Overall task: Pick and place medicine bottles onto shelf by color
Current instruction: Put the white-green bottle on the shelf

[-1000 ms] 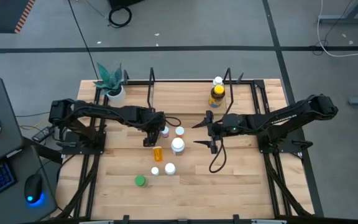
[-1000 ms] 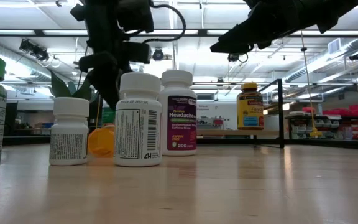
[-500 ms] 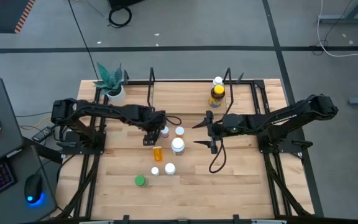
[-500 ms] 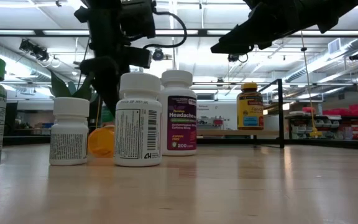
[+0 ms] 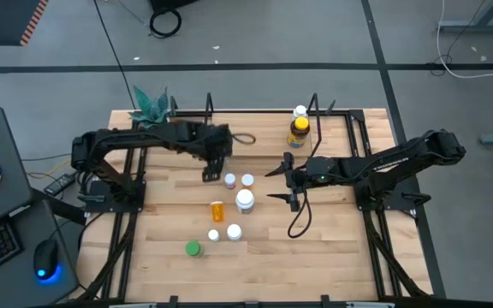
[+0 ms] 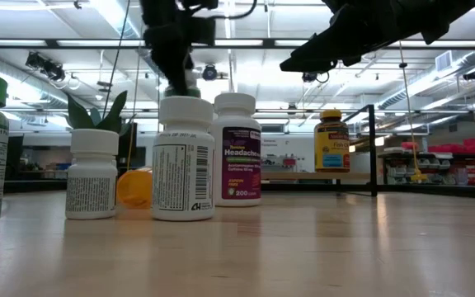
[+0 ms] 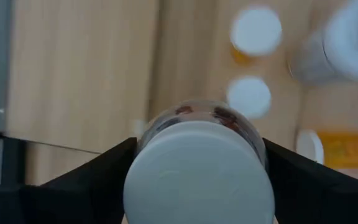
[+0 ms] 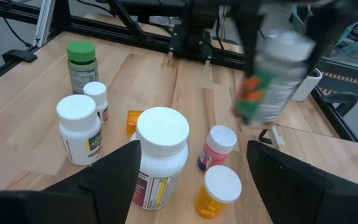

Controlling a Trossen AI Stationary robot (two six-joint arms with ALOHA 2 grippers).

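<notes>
My left gripper (image 5: 210,171) is shut on a white-capped bottle (image 7: 197,177) and hangs above the table near the shelf's left end. Seen from the right wrist, that bottle (image 8: 277,74) is white with a green and orange label. My right gripper (image 5: 281,182) is open and hovers to the right of the bottle cluster. Several bottles stand on the table: a large white one (image 5: 245,200), a green-capped one (image 5: 193,249) and small white-capped ones (image 5: 234,231). An orange one (image 5: 218,210) lies on its side. The amber bottle (image 5: 298,131) and a white-capped one (image 5: 299,112) stand on the black rod shelf (image 5: 262,112). My left gripper pinches the bottle between its two fingers (image 7: 92,183), one on either side just below the cap (image 7: 197,149). The fingers come from above, pointing down. The bottle is lifted clear of the table, roughly upright with its cap toward the wrist.
A white pot with a green plant (image 5: 154,120) stands at the far left corner. A cable loop (image 5: 245,139) sticks out from my left arm's wrist, and another cable (image 5: 298,221) hangs below my right arm. Black rails (image 5: 118,231) run along both sides. Bare wood lies toward the near edge.
My left gripper has risen and moved toward the far edge and the shelf, carrying the white-capped bottle up off the table. The other bottles have kept their places.
</notes>
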